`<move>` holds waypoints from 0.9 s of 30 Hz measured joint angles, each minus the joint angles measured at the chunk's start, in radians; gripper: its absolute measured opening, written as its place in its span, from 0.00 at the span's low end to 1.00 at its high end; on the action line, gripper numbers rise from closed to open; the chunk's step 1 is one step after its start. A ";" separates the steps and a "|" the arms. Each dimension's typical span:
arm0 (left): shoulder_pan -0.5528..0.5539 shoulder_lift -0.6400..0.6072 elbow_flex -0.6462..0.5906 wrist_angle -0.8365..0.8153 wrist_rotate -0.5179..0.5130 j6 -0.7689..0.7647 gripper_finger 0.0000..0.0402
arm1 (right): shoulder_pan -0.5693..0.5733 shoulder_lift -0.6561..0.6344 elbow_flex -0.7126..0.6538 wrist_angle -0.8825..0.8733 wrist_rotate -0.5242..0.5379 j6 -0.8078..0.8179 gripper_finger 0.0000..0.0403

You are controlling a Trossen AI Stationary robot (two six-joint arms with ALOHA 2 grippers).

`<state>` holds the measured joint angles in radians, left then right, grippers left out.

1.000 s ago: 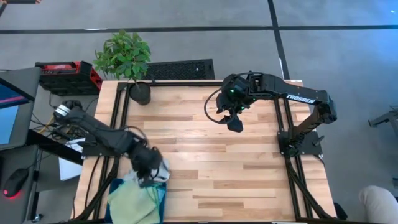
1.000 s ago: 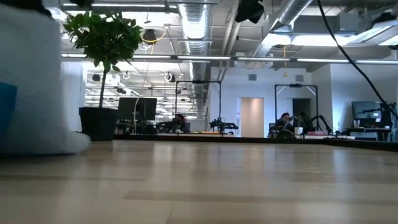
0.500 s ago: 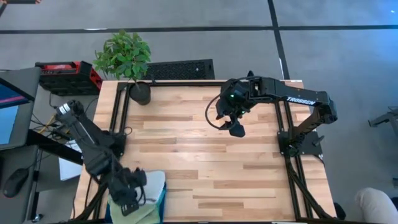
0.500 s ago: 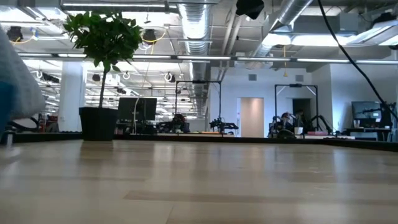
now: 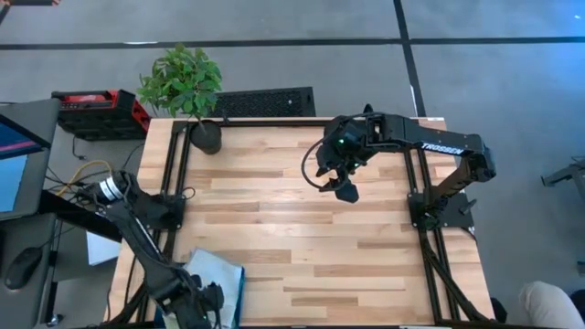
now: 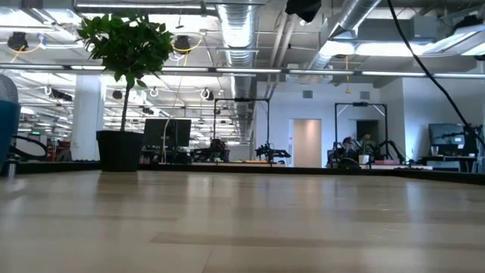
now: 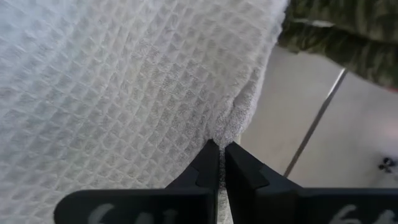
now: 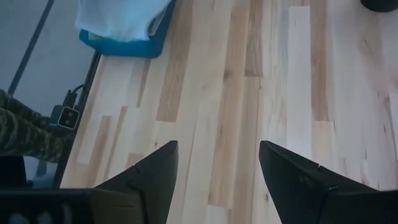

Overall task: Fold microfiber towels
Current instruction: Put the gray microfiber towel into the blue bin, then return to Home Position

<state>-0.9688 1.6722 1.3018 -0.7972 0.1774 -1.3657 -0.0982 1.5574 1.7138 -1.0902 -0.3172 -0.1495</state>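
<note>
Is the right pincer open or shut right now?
Open. The right pincer hangs above the bare wooden table, and its wrist view shows its two dark fingers standing well apart with nothing between them.

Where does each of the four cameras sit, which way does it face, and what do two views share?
High: overhead, straight down; both arms, left gripper over blue bin.
Low: table height, level across the table; no gripper.
Left wrist: close on pale waffle towel, fingers shut.
Right wrist: down at the table, open fingers.
High and right wrist share the bin.
</note>
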 joint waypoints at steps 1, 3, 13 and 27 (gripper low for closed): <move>0.002 0.014 0.000 0.002 0.010 0.000 0.00 | 0.000 0.000 0.000 0.003 0.000 0.002 0.62; 0.006 0.034 0.000 0.001 0.054 -0.007 0.02 | 0.000 0.000 0.000 0.014 0.000 0.013 0.62; 0.020 0.055 0.000 0.004 0.136 0.021 0.15 | 0.000 0.000 0.000 0.026 0.000 0.019 0.62; 0.051 0.053 0.000 0.003 0.312 0.011 0.29 | 0.000 -0.006 0.000 0.019 -0.001 0.019 0.62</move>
<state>-0.9174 1.7256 1.3022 -0.7943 0.4891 -1.3548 -0.0982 1.5509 1.7134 -1.0712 -0.3177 -0.1307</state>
